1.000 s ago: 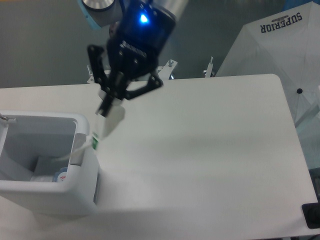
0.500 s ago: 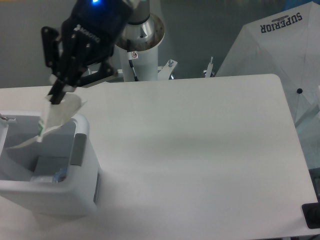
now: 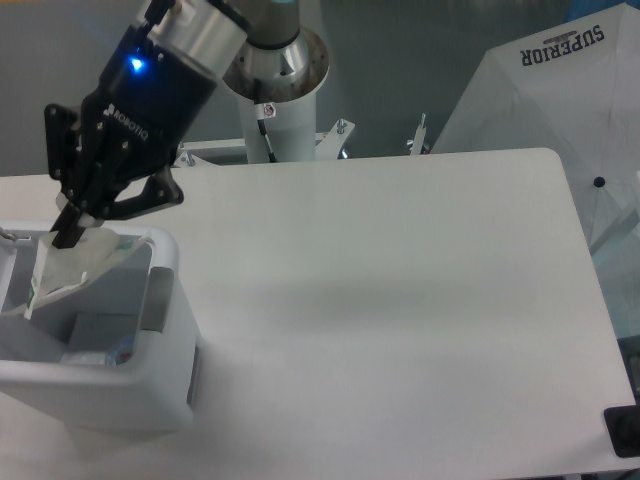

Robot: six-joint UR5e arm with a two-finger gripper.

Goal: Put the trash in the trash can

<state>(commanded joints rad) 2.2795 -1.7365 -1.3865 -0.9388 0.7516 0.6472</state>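
Note:
My gripper (image 3: 70, 229) hangs over the open top of the white trash can (image 3: 165, 385) at the table's left front. Its black fingers are shut on a small white-green wrapper (image 3: 62, 268), which dangles down into the mouth of the can. Deep inside the can lie a flat white packet (image 3: 98, 329) and a bit of a round item with a blue-and-white label, mostly hidden by the near wall.
The arm's white base post (image 3: 278, 100) stands behind the table's back edge. A white umbrella-like cover marked SUPERIOR (image 3: 560, 90) sits past the right back corner. A dark object (image 3: 625, 430) lies at the table's front right corner.
The gripper has carried the wrapper leftward, from beside the can's right rim to above its opening, and lowered it so the wrapper now hangs inside.

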